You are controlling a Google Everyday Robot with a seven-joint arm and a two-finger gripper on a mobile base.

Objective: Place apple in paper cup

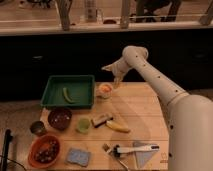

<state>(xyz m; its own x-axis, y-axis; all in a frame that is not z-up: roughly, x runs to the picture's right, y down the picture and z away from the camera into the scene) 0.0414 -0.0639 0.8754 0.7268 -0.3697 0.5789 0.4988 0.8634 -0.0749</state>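
The paper cup (104,93) stands at the far side of the wooden table (140,115), just right of the green tray. The orange-red apple (105,89) sits in the cup's mouth, its top showing above the rim. My gripper (116,80) hangs at the end of the white arm, just above and to the right of the cup, apart from the apple.
A green tray (80,80) holds a long green item (66,95). In front are a dark bowl (60,118), a light green cup (83,125), a grey metal cup (37,128), an orange bowl (45,150), a blue sponge (78,156), a banana (117,126) and a white utensil (132,149).
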